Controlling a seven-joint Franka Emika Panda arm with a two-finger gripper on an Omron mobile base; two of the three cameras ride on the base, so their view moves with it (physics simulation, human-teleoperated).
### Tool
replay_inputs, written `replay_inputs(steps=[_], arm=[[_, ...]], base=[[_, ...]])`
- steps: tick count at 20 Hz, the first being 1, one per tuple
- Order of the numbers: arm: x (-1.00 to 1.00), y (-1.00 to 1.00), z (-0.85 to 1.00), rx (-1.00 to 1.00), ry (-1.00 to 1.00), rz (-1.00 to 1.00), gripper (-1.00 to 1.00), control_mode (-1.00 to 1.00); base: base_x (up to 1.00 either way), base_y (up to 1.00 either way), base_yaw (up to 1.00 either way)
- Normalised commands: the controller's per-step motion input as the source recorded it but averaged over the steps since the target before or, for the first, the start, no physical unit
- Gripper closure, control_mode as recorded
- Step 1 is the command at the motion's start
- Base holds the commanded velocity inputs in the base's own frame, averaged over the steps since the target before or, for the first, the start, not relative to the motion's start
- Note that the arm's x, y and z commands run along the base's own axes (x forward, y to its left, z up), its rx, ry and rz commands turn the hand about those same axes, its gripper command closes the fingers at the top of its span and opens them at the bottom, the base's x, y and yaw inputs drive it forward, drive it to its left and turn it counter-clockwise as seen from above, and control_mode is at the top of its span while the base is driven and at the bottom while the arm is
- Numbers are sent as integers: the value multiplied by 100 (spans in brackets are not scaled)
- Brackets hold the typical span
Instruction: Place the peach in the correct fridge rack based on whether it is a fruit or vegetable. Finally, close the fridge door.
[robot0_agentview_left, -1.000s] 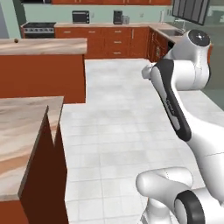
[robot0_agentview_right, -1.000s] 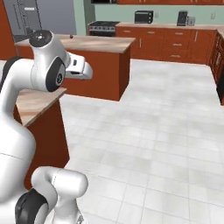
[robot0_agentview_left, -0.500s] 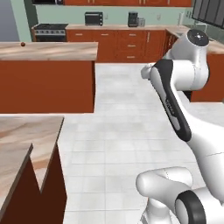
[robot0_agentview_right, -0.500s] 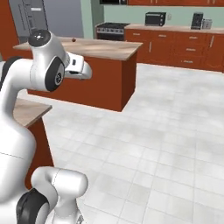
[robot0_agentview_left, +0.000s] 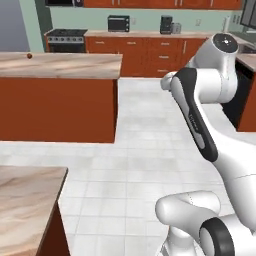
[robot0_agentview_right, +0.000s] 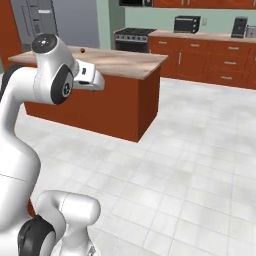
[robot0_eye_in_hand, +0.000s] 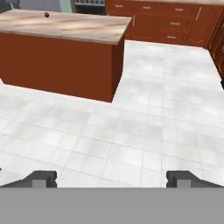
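With jaws spread wide and pinching nothing, gripper (robot0_eye_in_hand: 111, 177) looks across bare floor toward kitchen island (robot0_eye_in_hand: 65, 30). Peach (robot0_eye_in_hand: 47, 15) sits near island worktop's far left edge, well apart from fingertips (robot0_eye_in_hand: 41, 177), ahead and leftward. Needs an approach first.

Kitchen island (robot0_agentview_left: 60, 102) stands on the white tiled floor (robot0_agentview_left: 135, 165), with red-brown sides and a pale wood-grain top. Black stove (robot0_agentview_left: 64, 39) sits against the back wall. Toaster oven (robot0_agentview_left: 118, 23) and coffee maker (robot0_agentview_left: 166, 24) rest on the rear counter (robot0_agentview_left: 150, 35).
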Motion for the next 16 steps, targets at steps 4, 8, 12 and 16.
replay_inputs(steps=[4,8,12,16], arm=[[0,0,0,0,0,0,-100,100],[0,0,0,0,0,0,-100,100],[0,0,0,0,0,0,-100,100],[0,0,0,0,0,0,-100,100]], base=[[100,0,5],[100,6,0],[84,-4,4],[96,23,-2]])
